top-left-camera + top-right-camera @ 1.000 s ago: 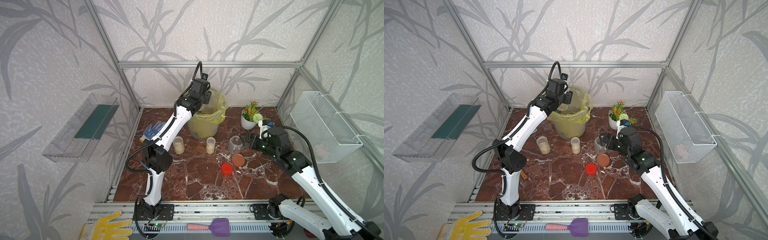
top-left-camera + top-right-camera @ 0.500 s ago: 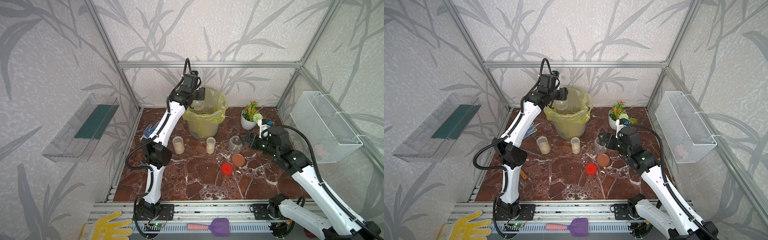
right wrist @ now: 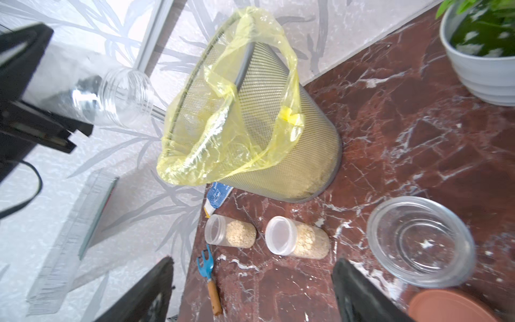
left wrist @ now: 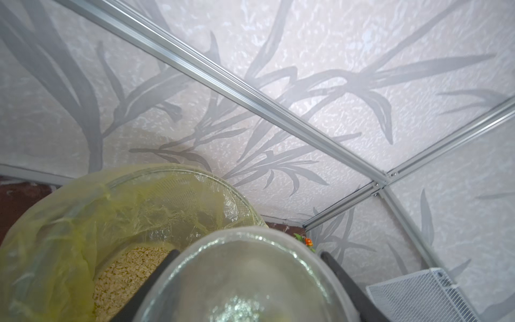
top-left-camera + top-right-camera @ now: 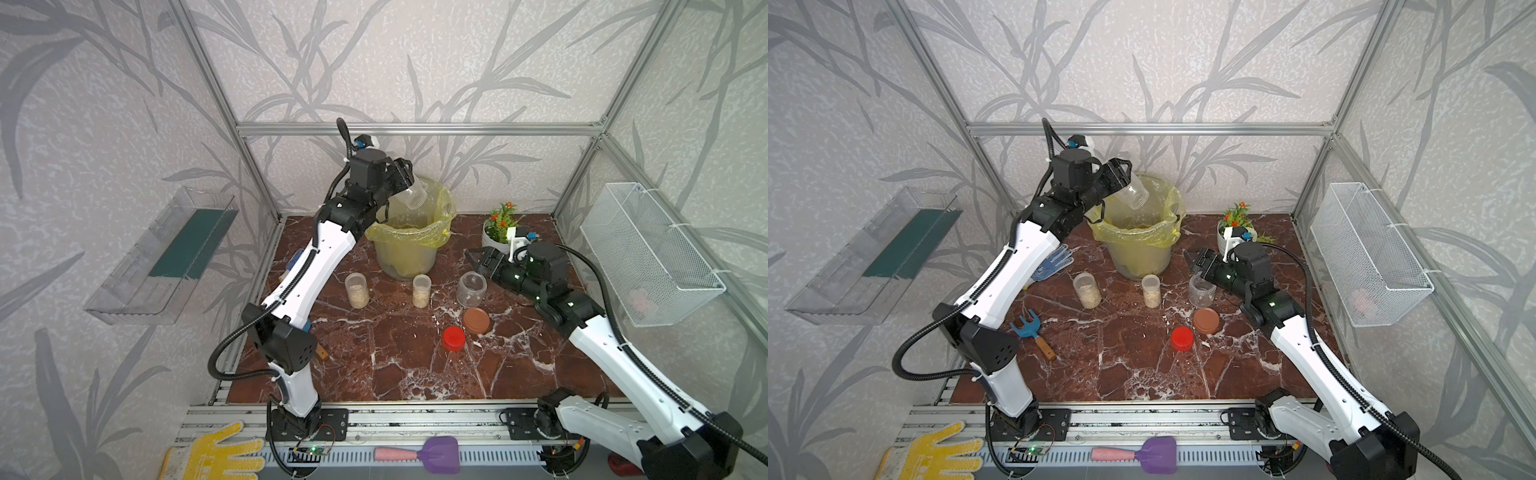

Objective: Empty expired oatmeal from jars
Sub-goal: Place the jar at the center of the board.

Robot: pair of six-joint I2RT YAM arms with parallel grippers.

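Above the mesh bin (image 5: 409, 257) lined with a yellow bag, at the back of the marble table, the left gripper (image 5: 402, 179) was clamped on a clear jar (image 5: 415, 195), its mouth angled down toward the bin. The jar looked empty; oatmeal (image 4: 125, 276) lay inside the bag. To finish this pour well, the mouth would need to be over the bag's opening and tipped steeply enough for clinging flakes to drop, without knocking the rim. The right gripper (image 5: 475, 262), jaws apart and holding nothing, hovered just beside an empty wide jar (image 5: 471, 289). One slim jar (image 5: 356, 290) and a second slim jar (image 5: 420, 291), both holding oatmeal, stood before the bin, well apart from both grippers.
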